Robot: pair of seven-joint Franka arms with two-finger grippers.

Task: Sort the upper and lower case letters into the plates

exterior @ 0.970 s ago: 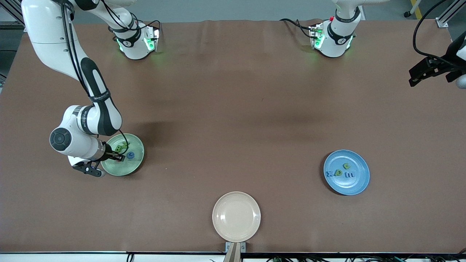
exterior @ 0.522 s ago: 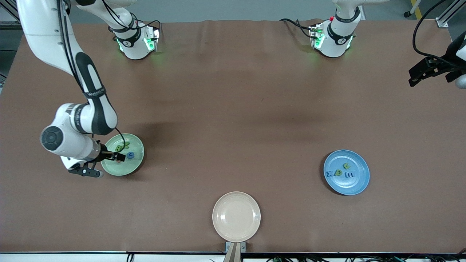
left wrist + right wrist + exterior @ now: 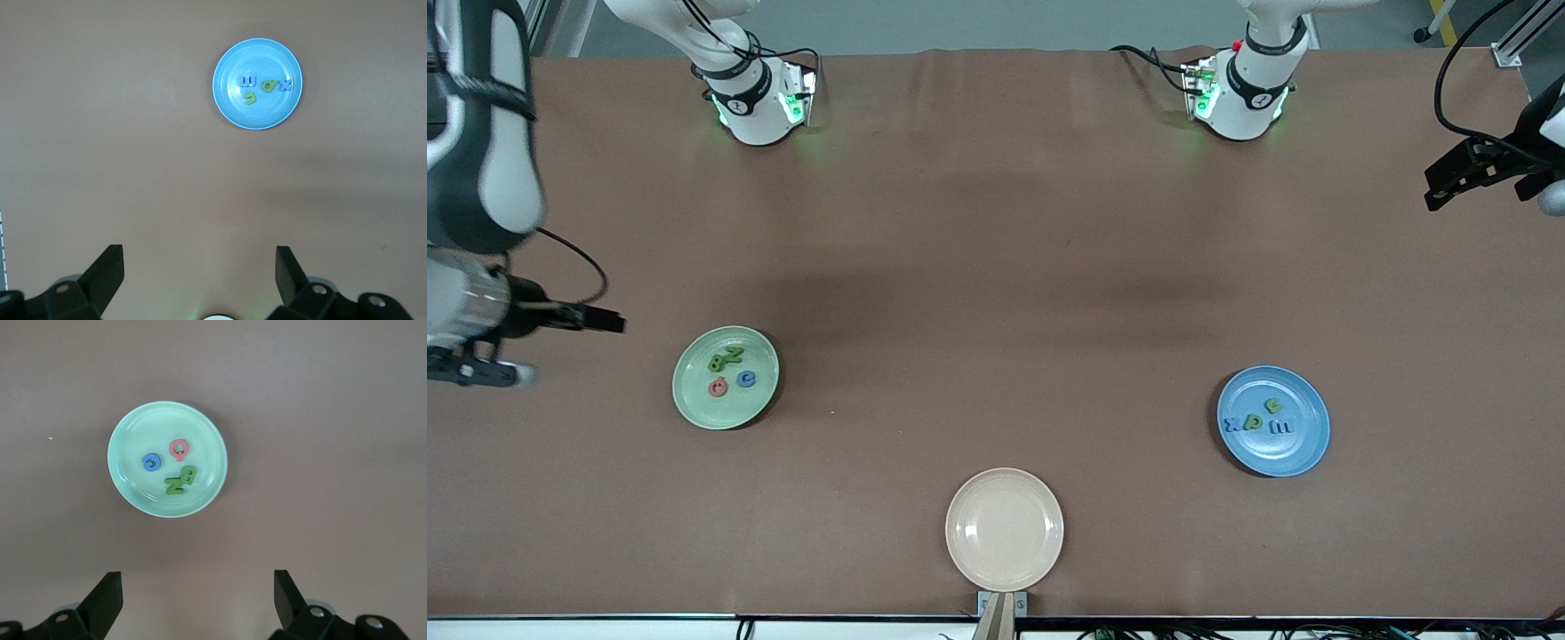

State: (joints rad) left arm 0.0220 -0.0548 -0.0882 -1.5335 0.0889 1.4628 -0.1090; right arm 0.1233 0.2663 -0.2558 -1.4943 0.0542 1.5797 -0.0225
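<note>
The pale green plate (image 3: 729,411) holds two green letters (image 3: 726,358), a red ring letter (image 3: 718,387) and a blue letter (image 3: 746,380). In the right wrist view the same plate (image 3: 133,490) shows the red ring (image 3: 179,449). The blue plate (image 3: 1282,455) holds two green letters (image 3: 1273,405) and two blue letters (image 3: 1282,428); it also shows in the left wrist view (image 3: 257,115). My right gripper (image 3: 609,319) (image 3: 198,593) is open and empty, raised beside the green plate toward the right arm's end. My left gripper (image 3: 1436,188) (image 3: 200,267) is open and empty, waiting high at the left arm's end.
An empty cream-beige plate (image 3: 1005,569) lies near the table's front edge, midway between the two plates. The brown table (image 3: 996,267) spreads between the plates and the arm bases.
My right gripper rose off the pale green plate and moved toward the right arm's end of the table. The red ring letter it had covered now lies uncovered in the plate. The left arm has not moved.
</note>
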